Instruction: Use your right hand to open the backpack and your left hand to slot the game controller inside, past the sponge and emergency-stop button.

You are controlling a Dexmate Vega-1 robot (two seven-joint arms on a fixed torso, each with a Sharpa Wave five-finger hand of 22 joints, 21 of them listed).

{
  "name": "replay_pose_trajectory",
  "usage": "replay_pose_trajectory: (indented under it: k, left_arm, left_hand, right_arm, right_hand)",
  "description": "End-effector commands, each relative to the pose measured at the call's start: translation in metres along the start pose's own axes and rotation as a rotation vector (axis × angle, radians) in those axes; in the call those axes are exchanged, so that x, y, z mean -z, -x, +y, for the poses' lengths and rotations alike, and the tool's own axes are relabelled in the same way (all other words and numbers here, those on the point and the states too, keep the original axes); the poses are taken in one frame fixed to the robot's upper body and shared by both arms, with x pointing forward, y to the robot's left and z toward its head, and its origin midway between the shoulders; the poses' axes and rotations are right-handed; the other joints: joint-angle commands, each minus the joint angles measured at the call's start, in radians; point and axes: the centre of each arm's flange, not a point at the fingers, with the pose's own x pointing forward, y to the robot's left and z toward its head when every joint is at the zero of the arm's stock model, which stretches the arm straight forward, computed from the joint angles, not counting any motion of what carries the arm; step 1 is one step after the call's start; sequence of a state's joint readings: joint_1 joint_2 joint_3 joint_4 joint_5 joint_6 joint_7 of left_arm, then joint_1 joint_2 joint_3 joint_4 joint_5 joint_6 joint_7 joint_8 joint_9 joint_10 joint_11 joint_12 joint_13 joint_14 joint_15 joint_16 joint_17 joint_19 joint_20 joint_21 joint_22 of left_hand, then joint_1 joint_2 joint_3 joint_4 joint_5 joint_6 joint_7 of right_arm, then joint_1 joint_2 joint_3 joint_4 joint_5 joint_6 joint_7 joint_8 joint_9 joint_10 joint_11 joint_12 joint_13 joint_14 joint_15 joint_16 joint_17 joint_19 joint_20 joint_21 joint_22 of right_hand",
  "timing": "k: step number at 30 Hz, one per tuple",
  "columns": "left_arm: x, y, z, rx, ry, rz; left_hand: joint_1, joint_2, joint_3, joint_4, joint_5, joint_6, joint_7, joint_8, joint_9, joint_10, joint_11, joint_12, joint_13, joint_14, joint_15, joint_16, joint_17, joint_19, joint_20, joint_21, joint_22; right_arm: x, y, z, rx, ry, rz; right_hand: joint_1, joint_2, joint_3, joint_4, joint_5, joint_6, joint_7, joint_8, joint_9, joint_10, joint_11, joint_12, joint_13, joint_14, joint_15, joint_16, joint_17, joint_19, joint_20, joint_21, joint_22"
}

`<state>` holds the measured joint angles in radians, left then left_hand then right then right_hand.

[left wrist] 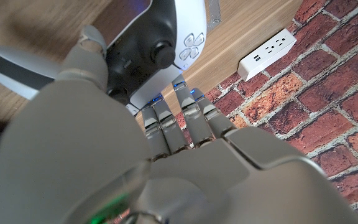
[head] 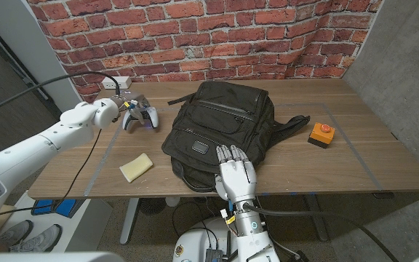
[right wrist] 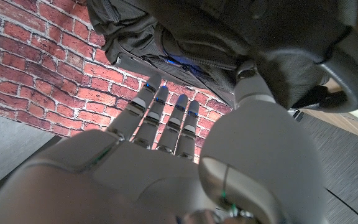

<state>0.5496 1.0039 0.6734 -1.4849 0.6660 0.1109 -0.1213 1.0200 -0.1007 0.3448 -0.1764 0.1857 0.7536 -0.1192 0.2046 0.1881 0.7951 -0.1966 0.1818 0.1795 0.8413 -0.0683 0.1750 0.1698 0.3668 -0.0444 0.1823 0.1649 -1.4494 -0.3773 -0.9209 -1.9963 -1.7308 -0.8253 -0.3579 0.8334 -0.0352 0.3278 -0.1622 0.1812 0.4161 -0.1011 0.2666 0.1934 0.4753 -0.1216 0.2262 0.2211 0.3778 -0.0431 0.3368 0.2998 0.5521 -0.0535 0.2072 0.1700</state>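
Backpack (head: 220, 127) lies dark on the table (head: 355, 156), its near edge under the spread, empty fingers of the right hand (head: 236, 177). Between the left hand's thumb and fingers sits the white game controller (head: 140, 117); the hand grasps it. Sponge (head: 135, 167) and emergency-stop button (head: 321, 134) lie apart.

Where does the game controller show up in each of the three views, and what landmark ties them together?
Head view: the game controller lies at the table's far left, in the left hand.
Left wrist view: it is between the left hand's thumb and fingers, near the white power strip.
Right wrist view: not seen there; the backpack is.
Shared landmark: the brick wall.
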Motion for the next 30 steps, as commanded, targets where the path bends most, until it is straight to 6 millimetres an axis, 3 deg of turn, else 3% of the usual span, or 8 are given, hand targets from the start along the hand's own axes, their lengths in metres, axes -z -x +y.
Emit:
replay_pose_trajectory:
  k: [1,9,14,23,30]
  left_arm:
    - [0.0009,0.0057,-0.0053,-0.002,0.018,0.015]
    - [0.0011,0.0074,-0.0072,-0.002,0.026,0.022]
    - [0.0017,0.0075,-0.0070,-0.003,0.028,0.023]
    - [0.0012,0.0074,-0.0069,-0.007,0.032,0.024]
    - [0.0025,0.0105,-0.0076,-0.009,0.035,0.030]
  left_hand:
    - [0.059,0.124,0.013,0.013,0.006,0.102,-0.014,0.005,0.002,0.020,-0.011,0.005,0.005,0.042,-0.171,0.007,0.004,0.003,-0.156,0.003,0.002]
    - [0.058,0.123,0.014,0.012,0.006,0.102,-0.014,0.005,0.002,0.020,-0.011,0.006,0.005,0.041,-0.170,0.007,0.004,0.003,-0.156,0.003,0.002]
    - [0.058,0.125,0.015,0.013,0.006,0.101,-0.014,0.005,0.002,0.021,-0.011,0.006,0.005,0.042,-0.171,0.007,0.004,0.002,-0.156,0.003,0.002]
    - [0.057,0.126,0.016,0.012,0.006,0.101,-0.013,0.005,0.002,0.020,-0.011,0.005,0.005,0.041,-0.171,0.007,0.004,0.002,-0.156,0.003,0.002]
    - [0.056,0.127,0.018,0.012,0.006,0.102,-0.013,0.005,0.002,0.021,-0.011,0.006,0.005,0.042,-0.171,0.007,0.004,0.002,-0.156,0.003,0.002]
  right_arm:
    - [0.0032,-0.0086,0.0010,0.043,-0.006,0.002]
    - [0.0069,-0.0115,0.0016,0.054,-0.010,-0.013]
    - [0.0072,-0.0123,0.0015,0.069,-0.014,-0.016]
    - [0.0089,-0.0131,0.0019,0.075,-0.015,-0.019]
    - [0.0105,-0.0157,0.0018,0.081,-0.026,-0.029]
  right_hand:
    - [0.009,0.006,0.001,0.005,0.001,0.029,-0.004,0.012,0.002,0.022,0.000,0.010,0.003,0.019,-0.131,0.013,0.006,0.017,-0.057,0.006,0.004]
    - [0.008,0.019,-0.011,0.011,-0.002,0.108,-0.014,0.038,0.002,0.085,-0.009,0.025,0.007,0.065,-0.154,0.042,0.020,0.059,-0.064,0.017,0.007]
    - [0.012,0.036,-0.018,0.010,-0.004,0.174,-0.037,0.057,0.001,0.141,-0.027,0.037,0.008,0.110,-0.163,0.071,0.035,0.094,-0.082,0.026,0.010]
    - [0.029,0.063,-0.019,0.008,-0.002,0.228,-0.059,0.069,-0.001,0.197,-0.058,0.045,0.004,0.167,-0.170,0.104,0.047,0.111,-0.099,0.029,0.011]
    - [0.024,0.121,0.000,0.024,0.003,0.252,-0.072,0.069,-0.003,0.232,-0.067,0.046,0.000,0.207,-0.176,0.103,0.037,0.118,-0.122,0.030,0.011]
